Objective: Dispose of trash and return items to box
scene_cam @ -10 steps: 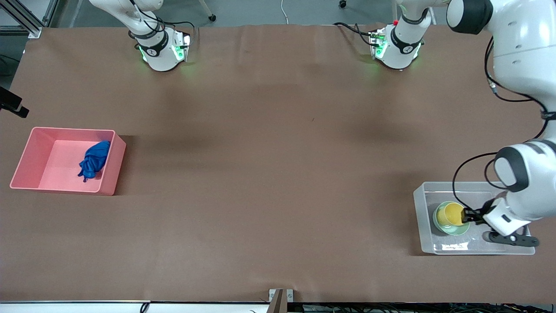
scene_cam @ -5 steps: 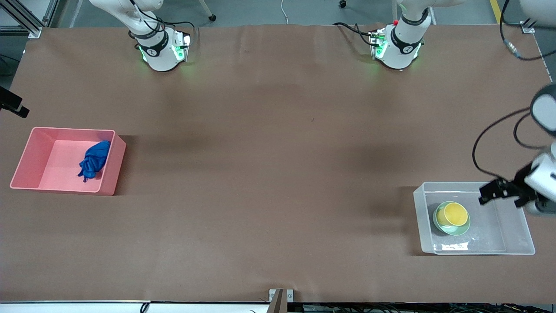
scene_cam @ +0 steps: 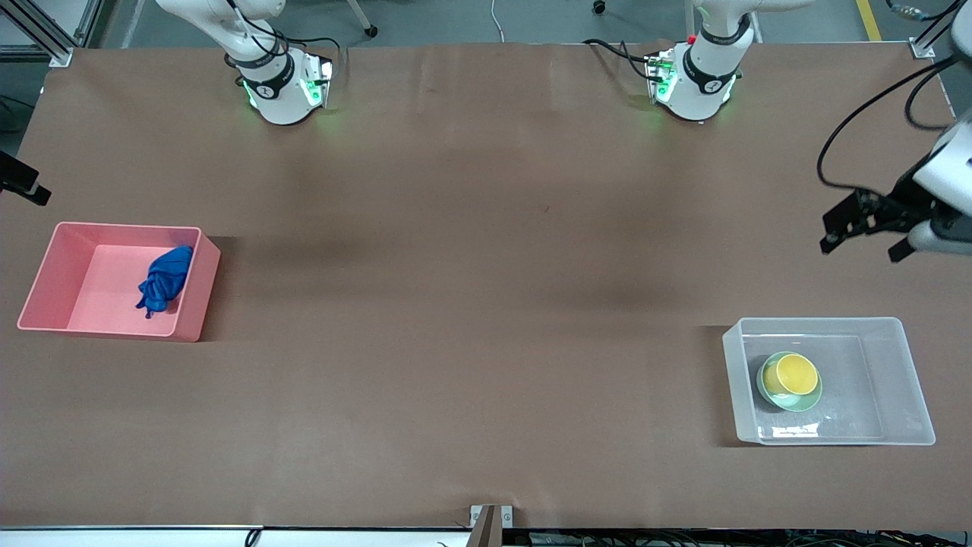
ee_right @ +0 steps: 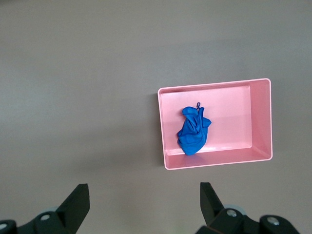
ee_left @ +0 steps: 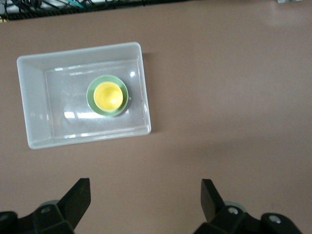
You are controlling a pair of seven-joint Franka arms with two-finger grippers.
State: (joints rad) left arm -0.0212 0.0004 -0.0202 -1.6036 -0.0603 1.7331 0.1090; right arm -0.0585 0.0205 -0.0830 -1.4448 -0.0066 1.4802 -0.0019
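The yellow cup [scene_cam: 796, 374] stands inside the mint-green bowl [scene_cam: 799, 402], and both sit in the clear box [scene_cam: 816, 324] at the left arm's end of the table. My left gripper [scene_cam: 860, 251] is open and empty, high over bare table beside the box. The left wrist view shows the box [ee_left: 34, 107], the cup [ee_left: 107, 95] and the bowl [ee_left: 124, 104] past the gripper [ee_left: 145, 190]. The blue trash wad [scene_cam: 163, 279] lies in the pink bin [scene_cam: 99, 277]. My right gripper [ee_right: 145, 192] is open and empty, up over table beside the bin [ee_right: 234, 112] and wad [ee_right: 194, 131].
The brown table [scene_cam: 471, 266] lies between the two bins. Both arm bases stand along the edge farthest from the front camera. The black thing at the left edge of the front view near the pink bin is a fingertip of my raised right gripper.
My left gripper let go of the yellow cup in the bowl, rose out of the clear box and moved toward the arm bases. The cup and bowl stayed put.
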